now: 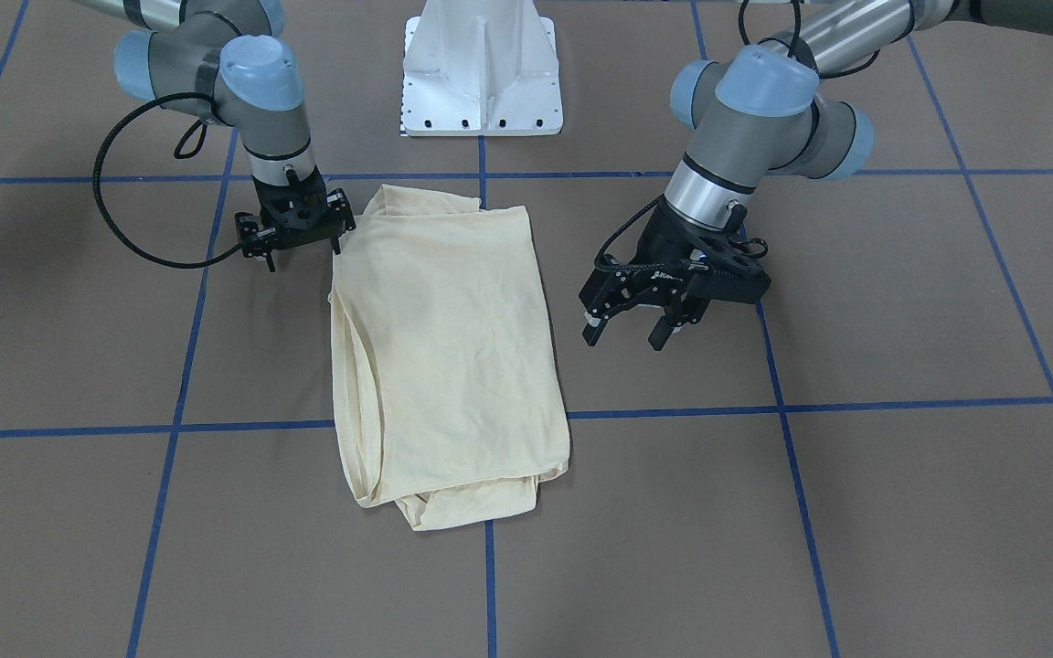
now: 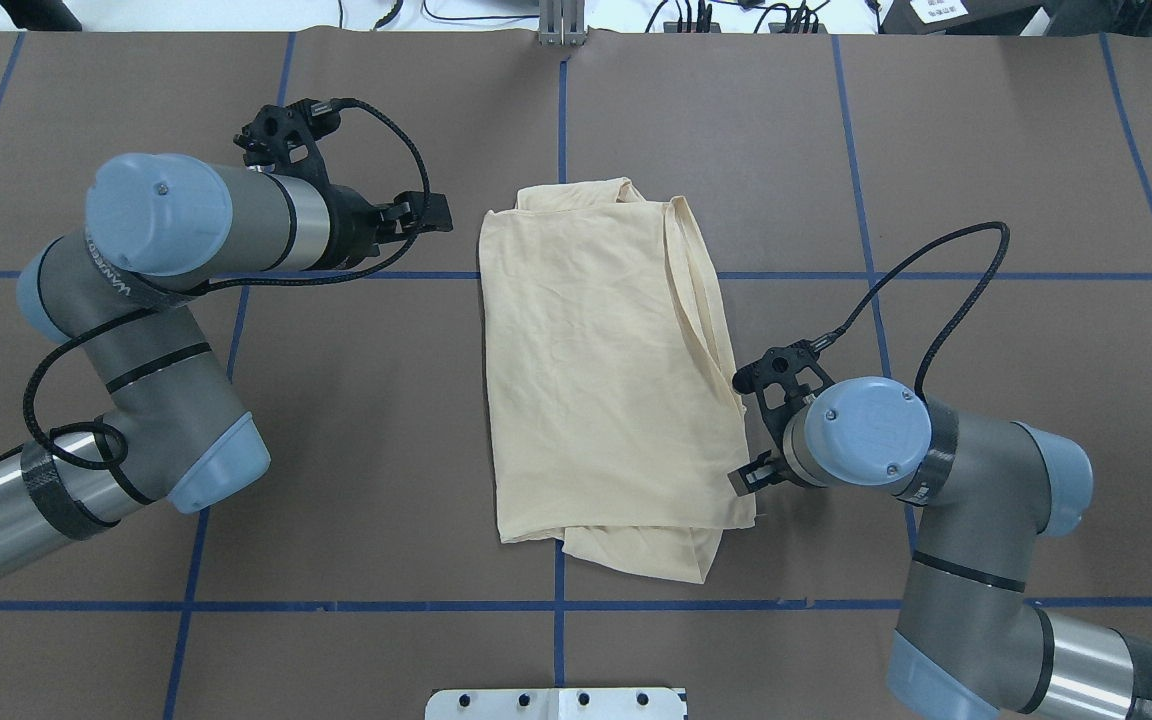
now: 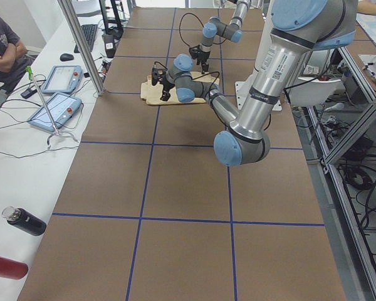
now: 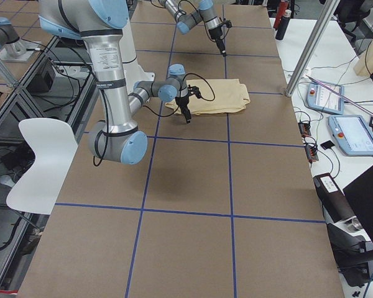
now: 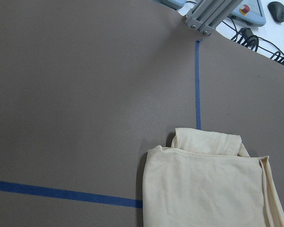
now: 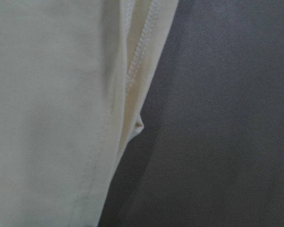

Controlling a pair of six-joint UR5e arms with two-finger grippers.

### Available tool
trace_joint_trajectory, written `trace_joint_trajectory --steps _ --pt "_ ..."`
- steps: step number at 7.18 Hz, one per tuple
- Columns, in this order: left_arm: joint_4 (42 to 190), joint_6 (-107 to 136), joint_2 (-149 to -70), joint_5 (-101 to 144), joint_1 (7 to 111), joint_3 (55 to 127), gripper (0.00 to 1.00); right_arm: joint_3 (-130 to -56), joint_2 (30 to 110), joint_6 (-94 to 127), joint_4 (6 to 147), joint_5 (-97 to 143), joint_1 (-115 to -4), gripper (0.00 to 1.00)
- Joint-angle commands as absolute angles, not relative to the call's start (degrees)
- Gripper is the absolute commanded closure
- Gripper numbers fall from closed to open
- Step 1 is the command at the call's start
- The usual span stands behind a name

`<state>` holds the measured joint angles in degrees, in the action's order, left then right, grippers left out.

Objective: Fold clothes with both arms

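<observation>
Left gripper (image 1: pixel 625 336) hangs released, fingers spread, just beside the long edge of the shirt (image 1: pixel 444 347) and clear of it; right gripper (image 1: pixel 303 254) is likewise spread, one fingertip at the opposite long edge near the corner towards the white pedestal base (image 1: pixel 481 82), nothing clamped. Front-facing view: the shirt lies flat on the brown table (image 1: pixel 856 512) as a long rectangle, print hidden, with loose layers poking out at both short ends. Overhead view: the left gripper sits off the far corner and the right gripper low against the near half of the other edge, so the two are staggered rather than opposite. Side views: too small to add to the grip findings. Left wrist view: the far short end, bare table beyond it. Right wrist view: a stitched hem and stacked layers, very close. Assessment: the lengthwise folds appear done and a crosswise fold remains. Risks: a pinch at the hem could take only the top layer and peel the fold open; staggered grasps could skew the lift; thin cloth may drag. Open table surrounds the shirt on all sides, crossed only by blue tape lines (image 1: pixel 673 413).
</observation>
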<state>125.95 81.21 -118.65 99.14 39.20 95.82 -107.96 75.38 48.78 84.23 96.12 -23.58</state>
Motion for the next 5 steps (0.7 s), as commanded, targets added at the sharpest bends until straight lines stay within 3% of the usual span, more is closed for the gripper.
trace_joint_trajectory --steps 1,3,5 --pt "125.9 81.2 -118.7 99.1 39.2 96.2 0.00 -108.7 75.1 48.4 84.2 99.3 -26.6 0.00" --pt "126.0 81.2 -118.7 100.2 39.2 97.0 0.00 -107.8 70.9 45.8 84.1 100.6 -30.2 0.00" --pt "126.0 81.1 -118.4 100.2 39.3 99.3 0.00 -102.0 64.6 41.6 83.6 100.9 -35.4 0.00"
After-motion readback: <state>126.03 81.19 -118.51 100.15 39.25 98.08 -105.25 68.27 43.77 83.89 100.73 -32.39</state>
